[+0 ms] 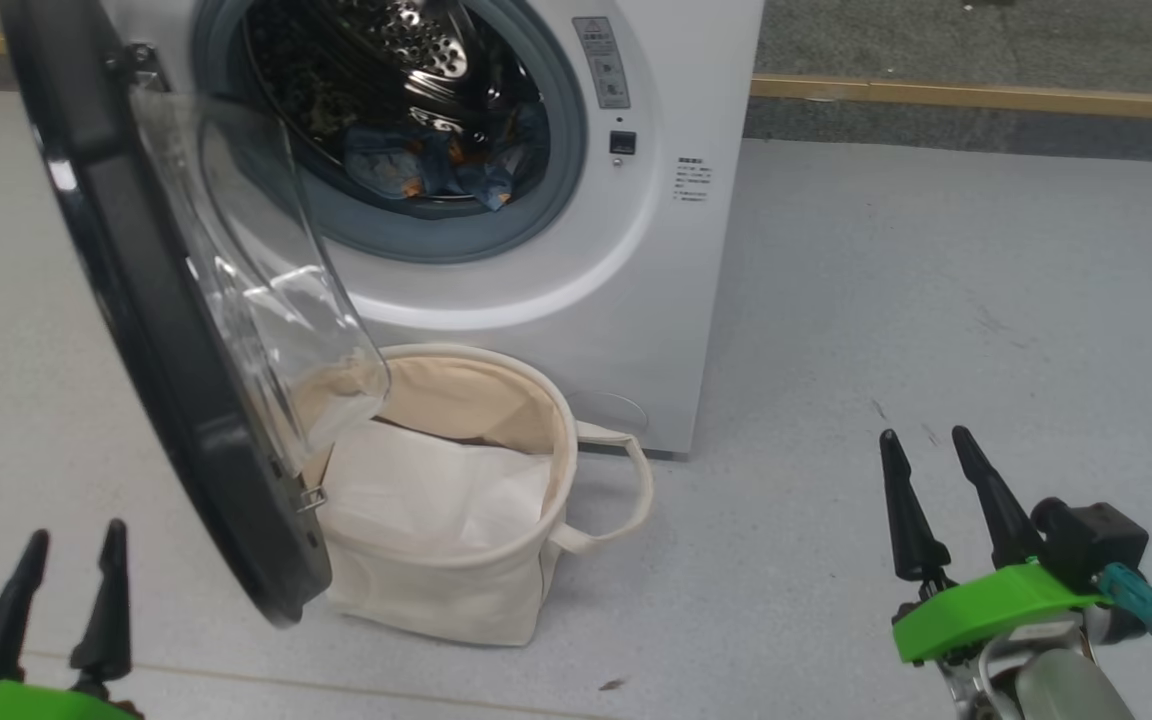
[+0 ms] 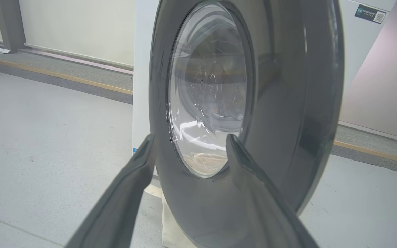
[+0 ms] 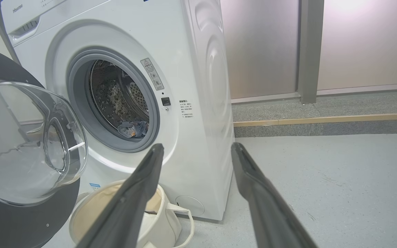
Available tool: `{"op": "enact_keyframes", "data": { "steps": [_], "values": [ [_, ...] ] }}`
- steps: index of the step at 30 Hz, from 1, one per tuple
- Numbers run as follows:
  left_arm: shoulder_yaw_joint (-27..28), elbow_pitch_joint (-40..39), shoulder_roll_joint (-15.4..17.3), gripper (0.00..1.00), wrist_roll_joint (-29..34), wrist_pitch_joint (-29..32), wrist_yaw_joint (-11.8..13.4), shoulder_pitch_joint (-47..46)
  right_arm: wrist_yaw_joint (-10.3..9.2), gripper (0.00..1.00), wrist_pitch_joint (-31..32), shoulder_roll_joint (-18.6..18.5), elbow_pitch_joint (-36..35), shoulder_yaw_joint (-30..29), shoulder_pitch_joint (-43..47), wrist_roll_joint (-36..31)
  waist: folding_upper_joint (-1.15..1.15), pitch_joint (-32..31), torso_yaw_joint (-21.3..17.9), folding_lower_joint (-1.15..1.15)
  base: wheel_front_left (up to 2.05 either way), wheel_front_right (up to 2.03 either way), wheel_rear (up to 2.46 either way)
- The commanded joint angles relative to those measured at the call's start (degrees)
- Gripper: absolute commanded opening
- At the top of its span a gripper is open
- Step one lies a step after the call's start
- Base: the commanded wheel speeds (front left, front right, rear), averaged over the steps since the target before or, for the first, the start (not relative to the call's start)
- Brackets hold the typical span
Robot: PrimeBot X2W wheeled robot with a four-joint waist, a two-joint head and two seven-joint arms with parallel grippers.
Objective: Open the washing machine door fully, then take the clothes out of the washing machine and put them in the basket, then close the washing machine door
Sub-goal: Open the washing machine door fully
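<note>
Door (image 1: 156,330) half open, overhanging basket (image 1: 456,600); clothes (image 1: 436,170) in drum (image 1: 406,50). Left gripper (image 1: 78,532), right gripper (image 1: 922,435) both spread wide, empty. Likely next: push door wider, clearing basket.

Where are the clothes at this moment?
In the head view, the clothes lie at the bottom of the drum of the washing machine, right of the open door, with the basket on the floor below.

Our right gripper (image 3: 197,146) hangs empty, fingers spread, above the floor (image 3: 339,179). Beyond it we see the washing machine (image 3: 198,103), its door (image 3: 22,144) swung open to the left. The clothes (image 3: 133,128) lie inside the drum. The basket (image 3: 165,220) stands just before the machine.
</note>
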Motion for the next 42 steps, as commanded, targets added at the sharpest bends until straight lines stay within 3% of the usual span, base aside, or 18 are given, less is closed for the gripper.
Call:
{"op": "enact_keyframes", "data": {
  "steps": [1, 24, 25, 26, 27, 32, 37, 41, 42],
  "values": [
    [1.22, -1.06, 2.36, 1.00, -0.07, -0.78, -0.28, -3.92, 0.43, 1.00, -0.70, 0.11, -1.29, 0.66, -2.09, -0.42, 0.00, -0.15, 0.64, 0.00, 0.00, 0.00, 0.00],
    [-1.52, 2.37, 3.51, 1.00, -2.62, -1.05, -0.37, -6.34, 0.43, 1.00, -0.70, 0.15, -0.22, 0.08, -1.85, -0.88, 0.00, 0.24, 1.33, 0.00, 0.00, 0.00, 0.00],
    [-1.49, 2.37, 3.53, 0.97, -2.78, -1.07, -0.37, -6.43, 0.43, 1.00, -0.70, 0.15, -0.19, 0.09, -1.85, -0.88, 0.00, 0.22, 1.34, 0.00, 0.00, 0.00, 0.00],
    [-1.38, 2.39, 3.55, 0.42, -3.02, -1.09, -0.37, -6.51, 0.43, 1.00, -0.70, 0.15, -0.15, 0.08, -1.83, -0.85, 0.00, 0.19, 1.38, 0.00, 0.00, 0.00, 0.00],
    [-1.15, 2.37, 3.58, 0.00, -3.32, -1.09, -0.36, -6.62, 0.43, 1.00, -0.70, 0.16, -0.12, 0.06, -1.81, -0.82, 0.00, 0.15, 1.41, 0.00, 0.00, 0.00, 0.00],
    [1.92, 0.35, 3.03, 0.00, -7.00, -1.03, 0.04, -8.24, 0.43, 1.00, -0.70, 0.13, 0.06, -0.25, -1.61, -0.62, 0.00, -0.10, 1.85, 0.00, 0.00, 0.00, 0.00],
    [2.57, -5.85, 3.58, 0.00, -7.50, 0.93, 2.22, -11.25, 0.43, 1.00, -0.70, -0.09, 0.34, -0.64, -1.29, -0.50, 0.00, -0.41, 2.79, 0.00, 0.00, 0.00, 0.00],
    [1.59, -15.06, 3.44, 0.00, -6.29, 3.80, 5.62, -14.09, 0.43, 1.00, -0.70, -0.23, 0.59, -0.57, -1.24, -0.43, 0.00, -0.65, 3.44, 0.00, 0.00, 0.00, 0.00],
    [0.41, -20.16, 2.94, 0.00, -4.74, 5.63, 8.27, -15.22, 0.43, 1.00, -0.70, -0.29, 0.59, -0.50, -1.24, -0.31, 0.00, -0.76, 3.65, 0.00, 0.00, 0.00, 0.00]
  ]
}}
